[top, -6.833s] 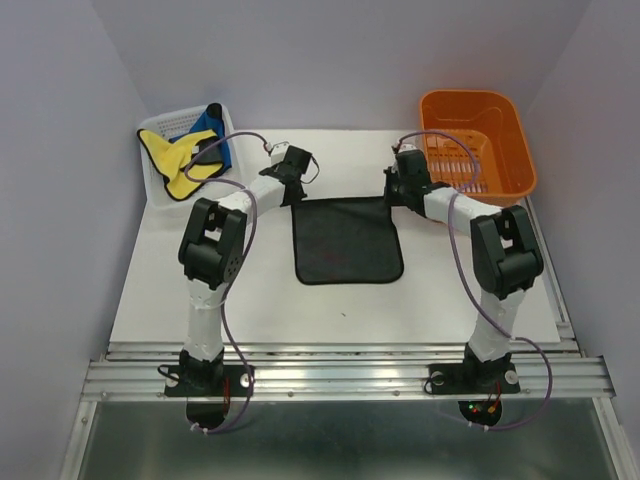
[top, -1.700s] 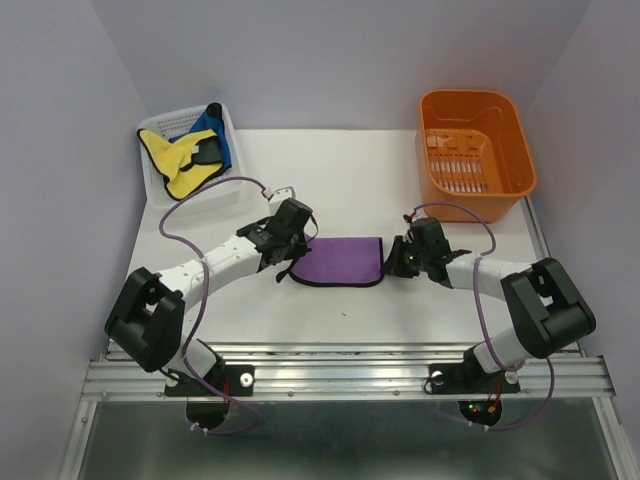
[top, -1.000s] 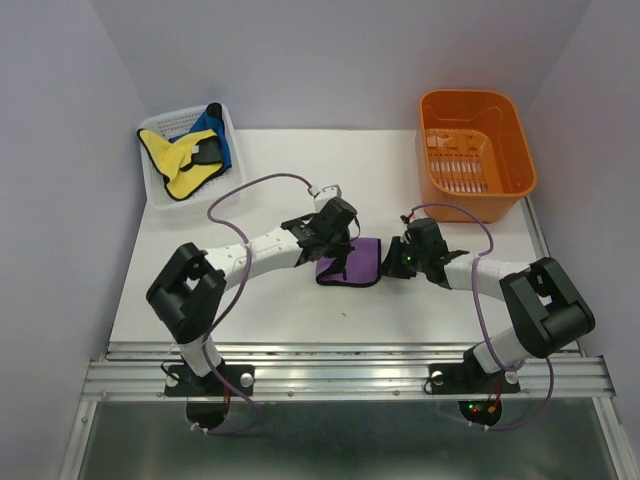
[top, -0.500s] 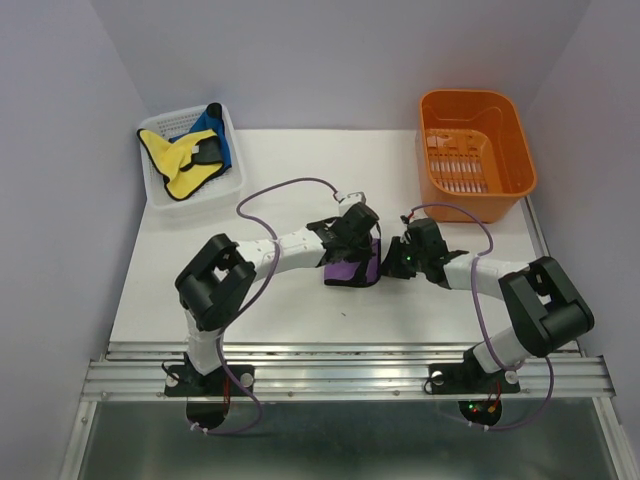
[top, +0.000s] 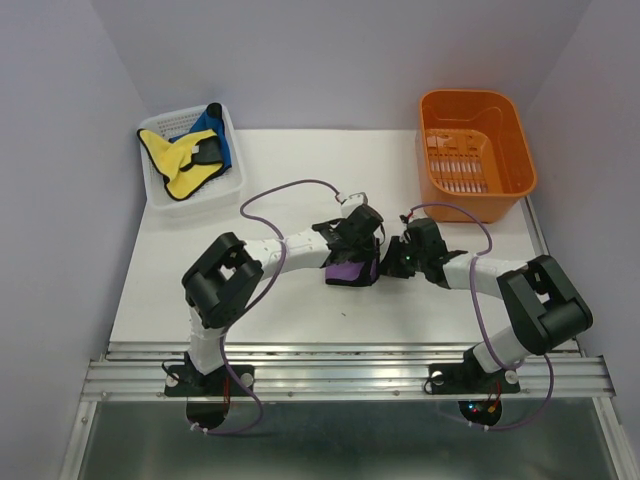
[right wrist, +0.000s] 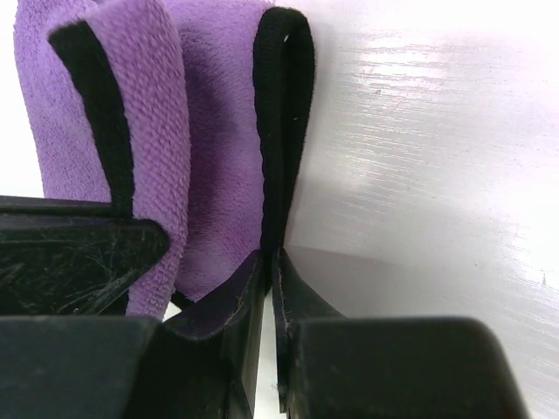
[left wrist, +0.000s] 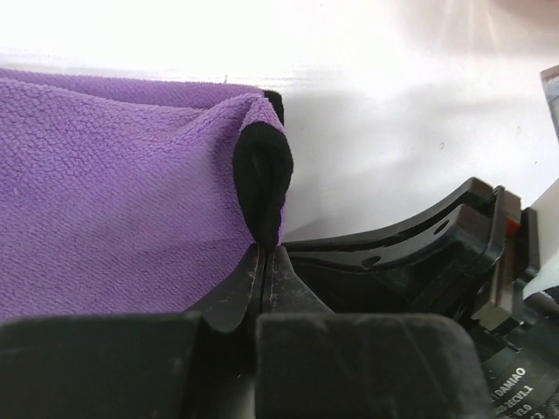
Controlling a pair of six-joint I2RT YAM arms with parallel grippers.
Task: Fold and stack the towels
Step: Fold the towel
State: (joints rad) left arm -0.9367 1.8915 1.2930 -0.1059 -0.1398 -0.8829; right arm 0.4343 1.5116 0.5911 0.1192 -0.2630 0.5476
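The purple towel point(top: 348, 271) lies folded small on the white table point(top: 300, 300), between the two grippers. My left gripper point(top: 360, 243) is shut on its dark-edged corner point(left wrist: 262, 188), carried over to the right side. My right gripper point(top: 398, 258) is shut on the towel's right dark edge point(right wrist: 281, 113). The purple towel fills the left of the left wrist view point(left wrist: 113, 192) and the upper left of the right wrist view point(right wrist: 148, 122). The yellow towel point(top: 180, 160) and the blue towel point(top: 213, 130) lie in the white mesh basket point(top: 170, 200) at the back left.
The orange plastic bin point(top: 475, 150) stands at the back right. The left arm's cable point(top: 290, 190) loops over the table's middle. The right gripper's body shows at the right of the left wrist view point(left wrist: 437, 253).
The left gripper has carried the towel's left edge rightward over the towel, shrinking it from a wide strip to a small fold. The right gripper has moved down and closed on the right edge.
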